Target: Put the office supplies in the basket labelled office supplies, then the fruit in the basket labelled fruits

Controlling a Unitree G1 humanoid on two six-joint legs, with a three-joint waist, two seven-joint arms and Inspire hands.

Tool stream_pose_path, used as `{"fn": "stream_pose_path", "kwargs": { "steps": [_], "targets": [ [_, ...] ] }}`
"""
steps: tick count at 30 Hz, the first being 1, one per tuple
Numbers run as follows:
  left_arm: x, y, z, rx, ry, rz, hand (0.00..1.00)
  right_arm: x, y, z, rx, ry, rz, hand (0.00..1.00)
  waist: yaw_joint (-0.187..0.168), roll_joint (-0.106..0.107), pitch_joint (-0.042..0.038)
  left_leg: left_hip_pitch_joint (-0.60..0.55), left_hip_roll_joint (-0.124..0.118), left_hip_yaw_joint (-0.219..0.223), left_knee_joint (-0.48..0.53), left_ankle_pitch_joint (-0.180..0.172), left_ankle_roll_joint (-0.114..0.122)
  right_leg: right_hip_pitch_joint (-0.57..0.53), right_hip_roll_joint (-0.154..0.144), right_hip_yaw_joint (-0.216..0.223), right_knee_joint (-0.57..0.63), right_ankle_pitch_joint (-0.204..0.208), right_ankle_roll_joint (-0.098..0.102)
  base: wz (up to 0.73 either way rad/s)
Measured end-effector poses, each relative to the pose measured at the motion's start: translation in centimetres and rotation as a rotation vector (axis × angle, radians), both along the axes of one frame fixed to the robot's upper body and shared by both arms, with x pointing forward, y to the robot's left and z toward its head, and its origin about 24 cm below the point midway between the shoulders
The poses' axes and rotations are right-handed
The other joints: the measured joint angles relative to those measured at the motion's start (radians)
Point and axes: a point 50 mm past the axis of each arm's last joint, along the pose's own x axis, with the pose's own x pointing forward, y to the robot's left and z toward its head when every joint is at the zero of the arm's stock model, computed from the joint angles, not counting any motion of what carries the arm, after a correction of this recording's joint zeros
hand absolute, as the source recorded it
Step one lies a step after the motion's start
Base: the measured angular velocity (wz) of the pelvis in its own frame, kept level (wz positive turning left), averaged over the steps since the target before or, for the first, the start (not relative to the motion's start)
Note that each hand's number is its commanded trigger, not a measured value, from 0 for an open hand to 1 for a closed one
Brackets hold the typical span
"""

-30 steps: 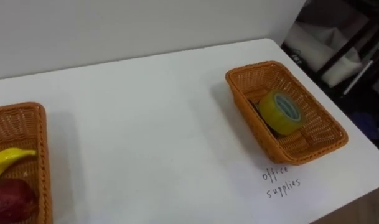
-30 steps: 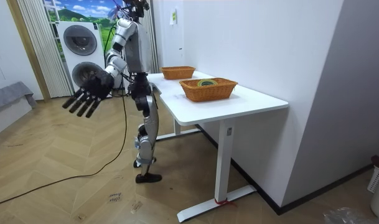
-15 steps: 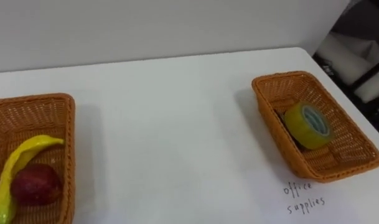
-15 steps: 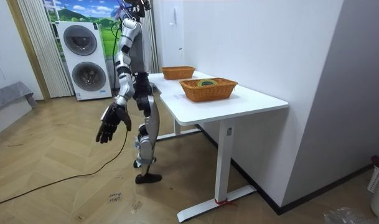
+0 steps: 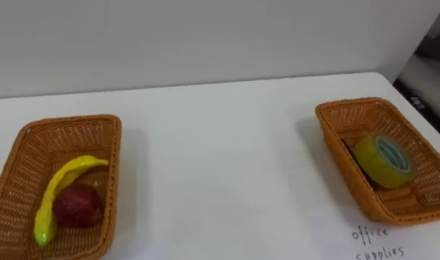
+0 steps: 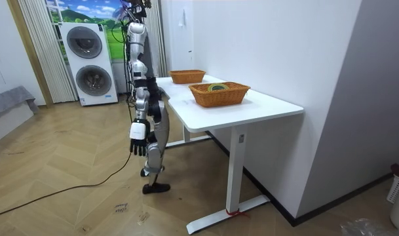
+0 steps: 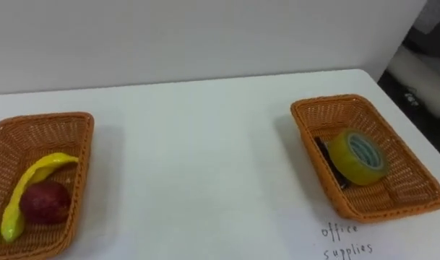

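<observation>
On the tabletop: a plain white tabletop (image 5: pixel 220 159) runs back to a pale wall (image 5: pixel 205 36); two orange wicker baskets sit well apart on it, one at each side, with bare white between them.
Room: herringbone wood floor (image 6: pixel 68 196), two washing machines (image 6: pixel 91 78) stacked in the far corner beside a long curtain (image 6: pixel 32 46).
Robot's stance: upright at the long edge of the tabletop, facing it, with the machines behind it.
Right robot hand (image 6: pixel 138 141): hangs low beside the leg, well below the tabletop's edge, fingers slack and pointing at the floor, grasping nothing and touching nothing.
Left basket (image 5: pixel 68 121): holds the fruit.
Banana (image 5: pixel 64 184): yellow, curved, lying lengthwise in the left basket.
Apple (image 5: pixel 79 206): dark red, touching the banana's inner curve.
Right basket (image 5: pixel 357 103): holds the office things.
Tape roll (image 5: pixel 382 159): yellow with a pale blue-green core, tilted against the basket's floor.
Dark flat item (image 7: pixel 325 157): lies along the basket's near-left wall, partly under the roll; too hidden to name.
Handwriting (image 5: pixel 375 242): two short lines on the tabletop just in front of the right basket.
</observation>
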Motion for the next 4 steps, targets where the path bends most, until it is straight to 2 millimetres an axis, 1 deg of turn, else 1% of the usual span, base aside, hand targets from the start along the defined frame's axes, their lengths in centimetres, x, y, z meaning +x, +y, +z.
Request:
{"fn": "stream_pose_path", "kwargs": {
  "steps": [2, 3, 4],
  "targets": [
    [-0.3, -0.5, -0.1, -0.017, 0.028, -0.022, 0.00, 1.6, -0.2, -0.1, 0.003, -0.025, 0.103, 0.00, 0.020, 0.014, -0.0013, 0.001, -0.001, 0.000, 0.000, -0.003, -0.002, 0.000, 0.003, 0.000, 0.001, 0.000, 0.000, 0.00],
    [-0.4, -0.6, -0.2, -0.021, 0.036, -0.027, 0.00, 2.0, -0.2, -0.1, 0.002, -0.032, 0.115, 0.00, 0.023, 0.018, -0.0013, 0.001, 0.000, 0.000, 0.000, -0.004, -0.003, 0.000, 0.004, 0.000, 0.001, 0.000, 0.000, 0.00],
    [-0.3, -1.1, -0.3, -0.030, 0.039, -0.040, 0.00, 2.6, -0.3, -0.2, -0.001, -0.048, 0.136, 0.00, 0.026, 0.026, -0.0002, 0.000, -0.001, -0.004, -0.002, -0.004, -0.003, 0.000, 0.004, -0.004, 0.000, 0.000, 0.000, 0.04]
  ]
}}
